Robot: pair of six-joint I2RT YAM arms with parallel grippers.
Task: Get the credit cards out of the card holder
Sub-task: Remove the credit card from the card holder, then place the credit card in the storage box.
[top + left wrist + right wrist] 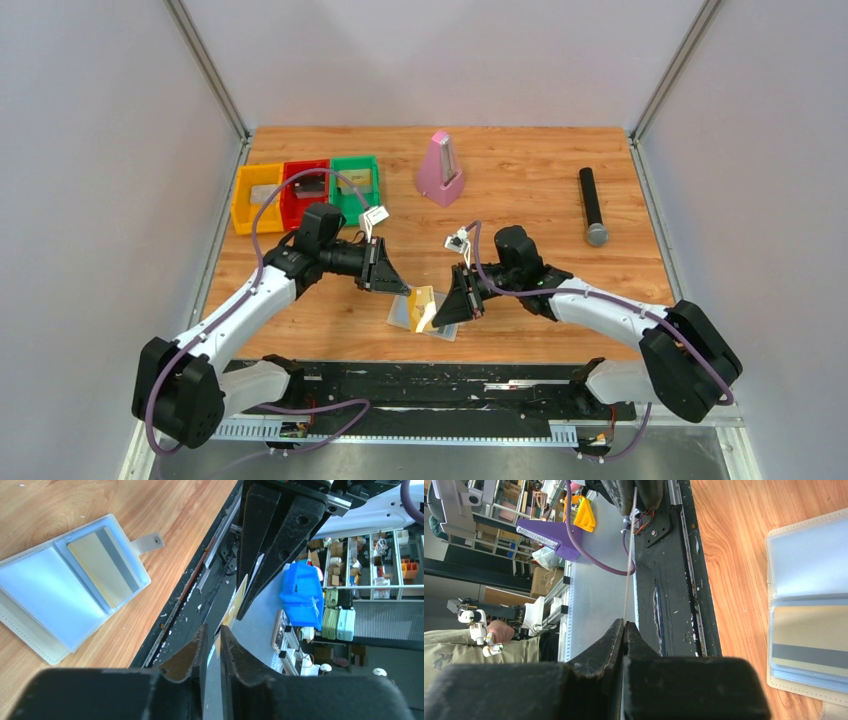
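Observation:
The card holder (400, 313) lies open on the table's near edge, cream rim and pale blue panels; it also shows in the left wrist view (45, 600) and the right wrist view (809, 560). One gold card with a grey stripe (102, 565) sits in a panel pocket (809, 632). A yellow-gold card (424, 305) is held upright above the holder. My right gripper (441, 316) is shut on its edge (628, 570). My left gripper (404, 288) has its jaws slightly apart around the card's other edge (235, 605). A dark card shows in the red bin.
Yellow (256, 197), red (305, 190) and green (355, 185) bins stand at the back left. A pink metronome (440, 170) stands at the back middle, a black microphone (592, 205) at the back right. A black rail (430, 385) runs along the near edge.

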